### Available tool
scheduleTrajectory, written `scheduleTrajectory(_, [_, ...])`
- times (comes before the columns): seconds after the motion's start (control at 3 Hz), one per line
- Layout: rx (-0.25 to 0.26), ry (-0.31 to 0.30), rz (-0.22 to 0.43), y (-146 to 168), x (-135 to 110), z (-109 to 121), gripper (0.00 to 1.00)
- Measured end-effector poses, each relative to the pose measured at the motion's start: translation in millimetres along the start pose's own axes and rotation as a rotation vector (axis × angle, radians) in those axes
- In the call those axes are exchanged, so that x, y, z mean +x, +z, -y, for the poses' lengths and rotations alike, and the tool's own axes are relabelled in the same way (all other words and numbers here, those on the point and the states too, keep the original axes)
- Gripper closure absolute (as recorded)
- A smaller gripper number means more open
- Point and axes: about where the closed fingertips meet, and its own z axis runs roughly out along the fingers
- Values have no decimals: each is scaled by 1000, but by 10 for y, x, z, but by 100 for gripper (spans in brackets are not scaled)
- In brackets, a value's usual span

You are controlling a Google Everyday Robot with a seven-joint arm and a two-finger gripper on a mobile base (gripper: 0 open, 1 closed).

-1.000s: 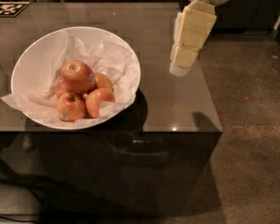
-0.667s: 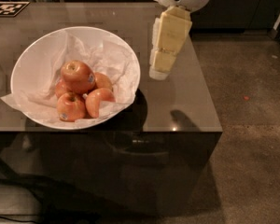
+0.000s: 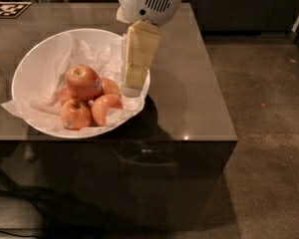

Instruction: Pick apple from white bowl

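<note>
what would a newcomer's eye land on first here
The wide white bowl, lined with crumpled paper, sits on the left of the glossy brown table and holds a heap of red-orange apples. The cream gripper hangs down from the top of the view over the bowl's right rim, just right of the apples.

Gripper [image 3: 131,87] hangs over right rim of white bowl [image 3: 30,73]; apples [image 3: 83,82] crowd just left, paper [image 3: 97,54] bunched far side. Open tabletop [image 3: 189,83] to right.
</note>
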Motion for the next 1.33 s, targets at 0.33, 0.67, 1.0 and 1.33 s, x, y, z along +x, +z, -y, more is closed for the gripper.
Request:
scheduleTrajectory(0.33, [-4,-3,3,16,-18,-1,0])
scheduleTrajectory(0.67, [-10,-36,31,188,-103,78,0])
scheduleTrajectory(1.0, [-31,-86,49,416,-264,220,0])
scheduleTrajectory(1.33, [-54,-118,69,602,-385,329,0])
